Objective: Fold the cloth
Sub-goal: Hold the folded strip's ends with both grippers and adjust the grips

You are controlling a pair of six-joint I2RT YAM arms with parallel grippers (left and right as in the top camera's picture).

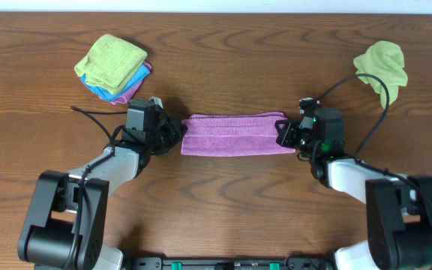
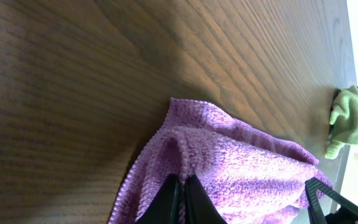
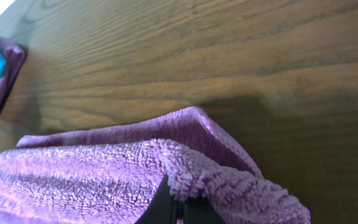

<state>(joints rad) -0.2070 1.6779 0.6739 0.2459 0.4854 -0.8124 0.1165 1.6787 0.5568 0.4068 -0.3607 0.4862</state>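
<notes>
The purple cloth [image 1: 237, 135] lies as a long folded strip across the middle of the wooden table. My left gripper [image 1: 177, 133] is at its left end, shut on the cloth's edge; in the left wrist view the black fingers [image 2: 169, 202] pinch a ridge of the purple cloth [image 2: 241, 168]. At the strip's right end sits my right gripper [image 1: 285, 133], also shut on it. The right wrist view has the cloth [image 3: 104, 177] pinched between its fingers [image 3: 163, 205].
A folded stack of light green, blue and pink cloths [image 1: 113, 66] sits at the back left. A crumpled light green cloth [image 1: 382, 64] lies at the back right, with the right arm's cable [image 1: 377, 105] running past it.
</notes>
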